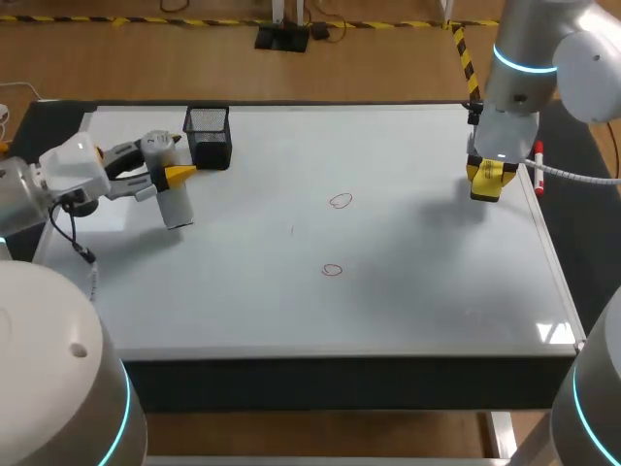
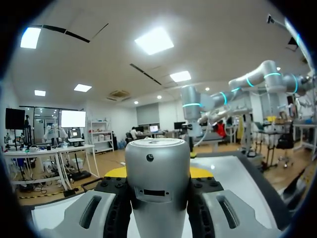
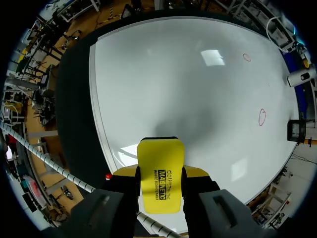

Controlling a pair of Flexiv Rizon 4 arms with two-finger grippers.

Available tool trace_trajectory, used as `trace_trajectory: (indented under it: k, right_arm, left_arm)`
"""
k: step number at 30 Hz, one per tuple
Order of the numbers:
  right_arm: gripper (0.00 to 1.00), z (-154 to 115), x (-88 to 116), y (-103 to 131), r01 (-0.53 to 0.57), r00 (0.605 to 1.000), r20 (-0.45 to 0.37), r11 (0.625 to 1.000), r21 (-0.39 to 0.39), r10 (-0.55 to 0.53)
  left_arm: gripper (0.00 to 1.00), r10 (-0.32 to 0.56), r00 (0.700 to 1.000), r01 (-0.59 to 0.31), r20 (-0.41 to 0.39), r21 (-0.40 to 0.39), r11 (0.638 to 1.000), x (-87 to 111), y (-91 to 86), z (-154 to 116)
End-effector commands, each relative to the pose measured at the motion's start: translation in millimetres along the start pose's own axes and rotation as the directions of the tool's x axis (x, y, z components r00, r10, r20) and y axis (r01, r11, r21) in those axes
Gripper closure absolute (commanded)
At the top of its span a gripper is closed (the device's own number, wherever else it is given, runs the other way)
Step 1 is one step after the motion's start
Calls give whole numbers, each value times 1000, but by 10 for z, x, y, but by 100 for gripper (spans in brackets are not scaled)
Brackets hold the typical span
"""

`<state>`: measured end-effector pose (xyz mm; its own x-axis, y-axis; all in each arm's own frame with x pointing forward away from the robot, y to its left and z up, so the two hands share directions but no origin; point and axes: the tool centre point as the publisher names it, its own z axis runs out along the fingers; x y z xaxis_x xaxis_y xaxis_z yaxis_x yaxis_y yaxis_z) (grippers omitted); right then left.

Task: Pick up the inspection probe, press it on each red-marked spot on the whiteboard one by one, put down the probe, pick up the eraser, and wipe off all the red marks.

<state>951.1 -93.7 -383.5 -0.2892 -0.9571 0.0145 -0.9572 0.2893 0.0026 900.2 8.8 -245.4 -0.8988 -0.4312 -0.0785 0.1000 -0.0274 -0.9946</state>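
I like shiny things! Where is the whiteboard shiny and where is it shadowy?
Head view: the whiteboard glares white at its near right corner, and a soft shadow lies beside the right gripper. Right wrist view: lamp reflections shine on the board; a grey shadow sits ahead of the eraser.

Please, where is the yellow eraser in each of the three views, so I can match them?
Head view: yellow eraser held in the right gripper, at the whiteboard's right edge.
Left wrist view: not in it.
Right wrist view: yellow eraser between that gripper's fingers, over the whiteboard.
Shared landmark: the black mesh holder, in head and right wrist views.
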Motion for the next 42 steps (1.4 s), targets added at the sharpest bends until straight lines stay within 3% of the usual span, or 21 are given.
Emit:
trace_trajectory:
  k: [1,8,28,42]
  right_arm:
    - [100,-64,-143,73,24,1000,-9,1000,16,-24]
    - [100,-118,-554,255,79,997,-16,997,21,-78]
    - [100,-45,-1980,790,248,968,26,969,16,-248]
    - [100,51,-2739,996,324,946,6,946,31,-324]
  left_arm:
    - [100,-2,1000,2,0,-4,1000,-1,-23,-1]
    - [100,-2,1000,2,0,-4,1000,-1,-23,-1]
    - [100,-2,1000,2,0,-4,1000,-1,-23,-1]
    - [100,-2,1000,2,0,-4,1000,-1,-23,-1]
